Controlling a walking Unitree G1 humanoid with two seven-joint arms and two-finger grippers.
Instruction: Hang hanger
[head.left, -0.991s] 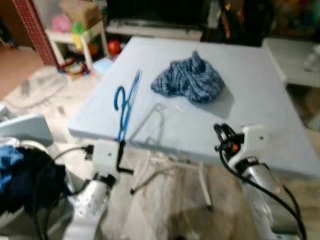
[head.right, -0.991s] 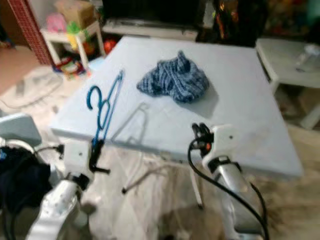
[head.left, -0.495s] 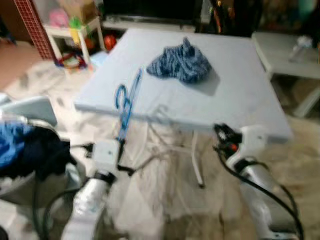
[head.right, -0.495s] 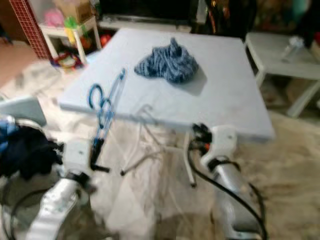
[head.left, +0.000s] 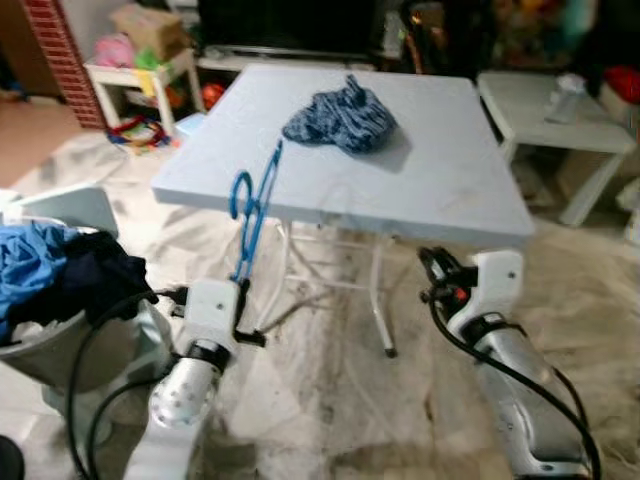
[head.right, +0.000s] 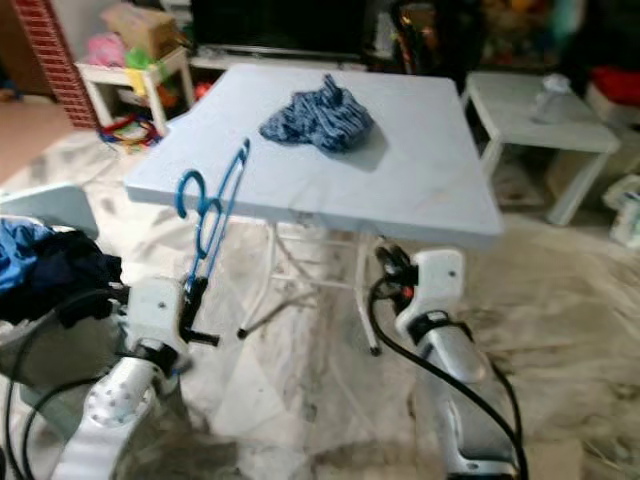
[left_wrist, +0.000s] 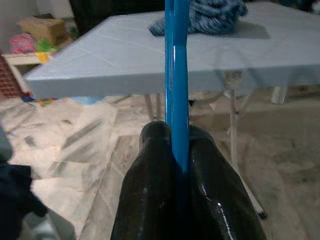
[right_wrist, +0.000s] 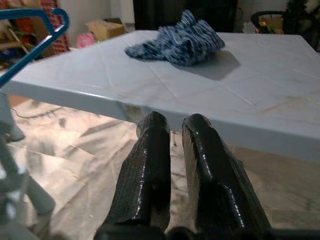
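- Left of the left jaws (head.left: 241, 287), a basket (head.left: 60, 350) of dark and blue clothes stood close beside that arm; I judged a swing that way risked a snag.
- The left jaws were clamped on the blue hanger (head.left: 254, 210), which rose upright from them, its hook above, before the desk (head.left: 440, 190) edge.
- Carrying it well probably meant keeping it upright, clear of that edge.
- The right jaws (head.right: 388, 266) were slightly apart, empty, just below the desk's near edge, open floor beneath.

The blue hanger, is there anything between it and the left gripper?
No. The left gripper already has the blue hanger pinched between its fingers. No rail or hook to hang it on is visible.
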